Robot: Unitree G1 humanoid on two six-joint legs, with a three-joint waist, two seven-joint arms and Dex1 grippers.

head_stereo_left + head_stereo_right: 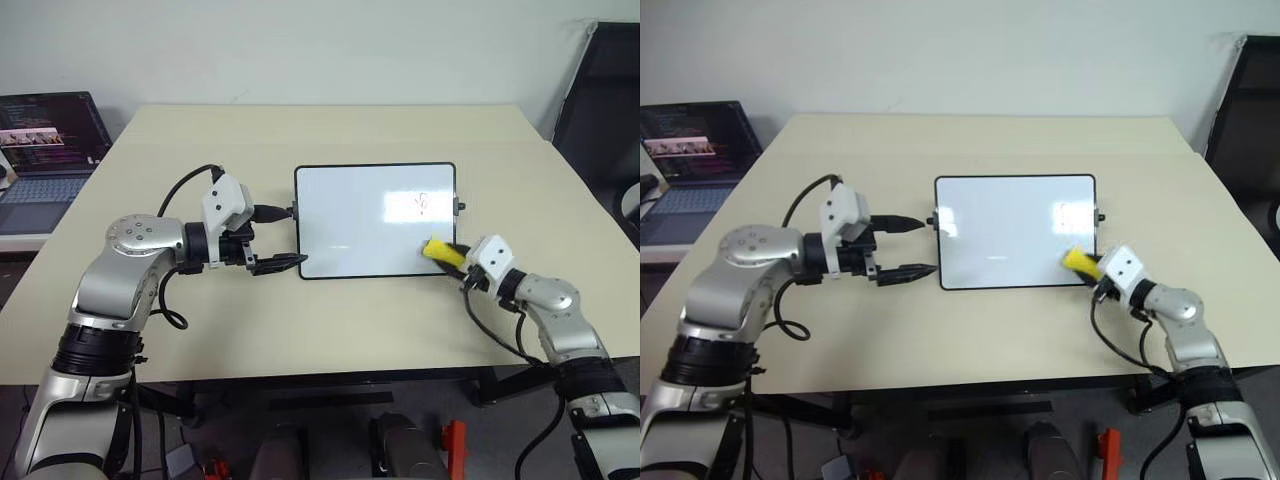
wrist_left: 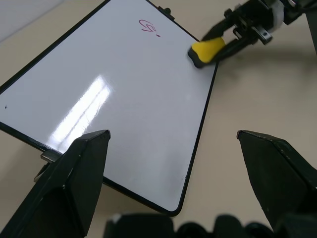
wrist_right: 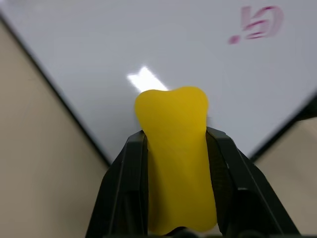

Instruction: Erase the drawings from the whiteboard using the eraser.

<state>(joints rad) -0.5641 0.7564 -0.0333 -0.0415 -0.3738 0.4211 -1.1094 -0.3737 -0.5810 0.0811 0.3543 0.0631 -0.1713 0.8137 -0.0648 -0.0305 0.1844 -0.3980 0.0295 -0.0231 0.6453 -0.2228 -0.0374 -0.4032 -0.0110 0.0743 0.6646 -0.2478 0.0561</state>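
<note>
The whiteboard (image 1: 350, 225) is almost clean, so most of the job looks done. One small red drawing (image 1: 421, 205) is left, a short way past the tip of the eraser (image 1: 441, 251), near the board's right edge. The rest of the white part looks bare and shiny. The right gripper (image 3: 174, 148) has its two black fingers (image 3: 126, 193) pinching the yellow eraser from both sides, tight enough that its middle looks squeezed in. The eraser is a short block. Its long side runs straight out from the fingers, and its free end points left over the board, with the red mark off to one side. It sits at the board's near right corner. I think one more rub there should finish the job. The left gripper (image 1: 908, 246) has its fingers spread wide and holds nothing, with the board's left edge just in front of the tips. The board lies flat on the bench (image 1: 330, 135).
</note>
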